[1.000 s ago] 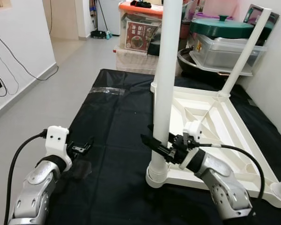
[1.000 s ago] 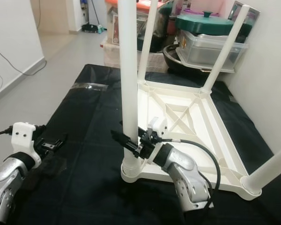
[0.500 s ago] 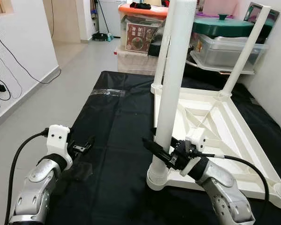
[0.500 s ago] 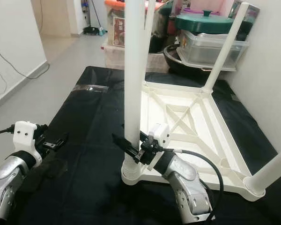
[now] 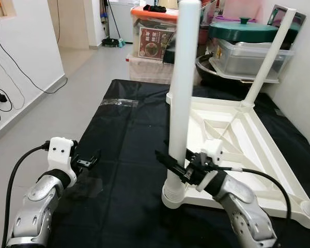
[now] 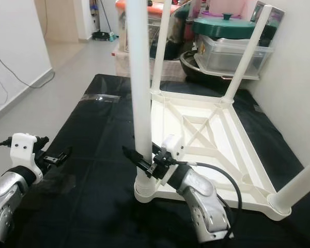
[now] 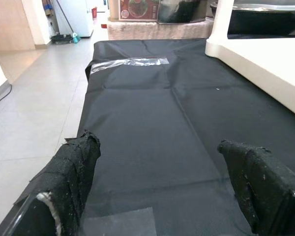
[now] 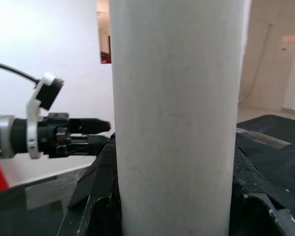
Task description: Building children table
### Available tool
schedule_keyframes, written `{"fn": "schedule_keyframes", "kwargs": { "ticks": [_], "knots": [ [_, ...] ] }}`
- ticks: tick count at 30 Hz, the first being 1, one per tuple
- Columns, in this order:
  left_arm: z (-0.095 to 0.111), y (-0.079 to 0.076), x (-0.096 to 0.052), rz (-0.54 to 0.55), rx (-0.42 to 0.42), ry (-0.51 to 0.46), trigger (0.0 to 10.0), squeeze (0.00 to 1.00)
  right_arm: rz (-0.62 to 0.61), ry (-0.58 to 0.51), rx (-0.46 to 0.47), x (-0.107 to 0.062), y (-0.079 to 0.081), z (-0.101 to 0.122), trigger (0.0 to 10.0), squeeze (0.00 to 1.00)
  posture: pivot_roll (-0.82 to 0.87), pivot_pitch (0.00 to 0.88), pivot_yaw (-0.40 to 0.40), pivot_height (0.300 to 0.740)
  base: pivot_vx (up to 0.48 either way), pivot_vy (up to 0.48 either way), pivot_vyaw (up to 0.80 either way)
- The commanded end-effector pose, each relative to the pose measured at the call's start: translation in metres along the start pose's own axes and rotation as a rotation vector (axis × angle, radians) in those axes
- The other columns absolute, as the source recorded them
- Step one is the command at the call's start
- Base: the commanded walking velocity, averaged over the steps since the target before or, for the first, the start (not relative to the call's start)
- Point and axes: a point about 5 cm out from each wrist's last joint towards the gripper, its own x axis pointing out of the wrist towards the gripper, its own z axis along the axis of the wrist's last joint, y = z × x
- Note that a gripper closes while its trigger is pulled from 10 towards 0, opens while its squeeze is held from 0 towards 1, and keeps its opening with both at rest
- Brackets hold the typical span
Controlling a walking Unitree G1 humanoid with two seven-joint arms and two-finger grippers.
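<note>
A white children's table (image 5: 232, 134) lies upside down on a black cloth (image 5: 129, 139), its legs pointing up. My right gripper (image 5: 174, 160) is shut on the near left leg (image 5: 183, 93) just above its base collar (image 5: 174, 195). In the right wrist view the leg (image 8: 177, 123) stands between the two fingers (image 8: 96, 196), touching both. My left gripper (image 5: 89, 161) hovers low over the cloth to the left of the table. It is open, and between its padded fingers (image 7: 73, 172) is only cloth. Other legs stand at the far right (image 5: 268, 57) and near right (image 6: 299, 188).
Stacked storage boxes (image 5: 155, 36) and a green-lidded pot on a clear bin (image 5: 245, 44) crowd the far edge of the cloth. A white wall (image 5: 305, 88) runs close along the right. Grey floor (image 5: 67, 98) lies to the left. A strip of clear tape (image 5: 119, 102) lies on the cloth.
The gripped leg's top leaned right half a second ago and has swung back left, standing straighter now. The left gripper has hardly moved.
</note>
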Motion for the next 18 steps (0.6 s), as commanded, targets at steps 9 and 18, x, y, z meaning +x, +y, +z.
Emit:
{"fn": "schedule_keyframes", "kwargs": {
  "ticks": [9,18],
  "knots": [
    [-0.001,0.0,0.006,-0.028,0.007,0.018,10.0,1.0,-0.13,0.047,0.069,-0.022,0.003,-0.02,0.0,0.0,0.16,0.0,-0.041,0.74,0.0,0.0,0.0],
    [-0.001,-0.001,0.008,-0.035,0.009,0.015,10.0,1.0,-0.058,0.108,0.003,-0.025,0.009,-0.023,0.0,0.0,0.16,0.0,-0.044,0.74,0.0,0.0,0.0]
  ]
}}
